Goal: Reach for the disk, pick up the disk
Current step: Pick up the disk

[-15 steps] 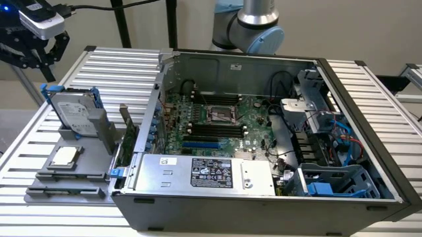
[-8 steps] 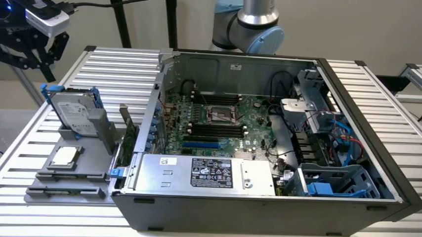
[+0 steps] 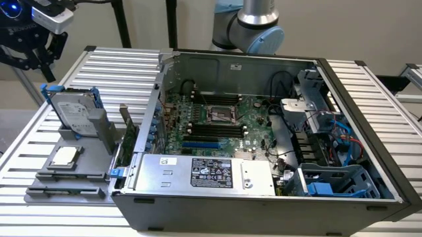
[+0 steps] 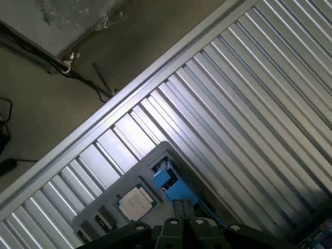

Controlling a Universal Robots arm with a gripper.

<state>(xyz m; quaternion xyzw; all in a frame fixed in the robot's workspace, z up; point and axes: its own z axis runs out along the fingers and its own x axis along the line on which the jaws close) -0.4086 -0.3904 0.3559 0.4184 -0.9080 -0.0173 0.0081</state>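
Exterior view: the disk (image 3: 71, 109) stands on edge in a grey holder (image 3: 96, 129) on the ribbed worktop (image 3: 118, 64), to the exterior view's left of the open computer case (image 3: 264, 210). Its blue-framed top edge is left free, I'd guess so it can be taken from above. The gripper (image 3: 36, 61) hangs above it, well apart, holding nothing; how wide the jaws stand I cannot tell.

Wrist view: the camera looks down on the disk's blue frame, with the CPU chip (image 4: 134, 201) lying just beside it.
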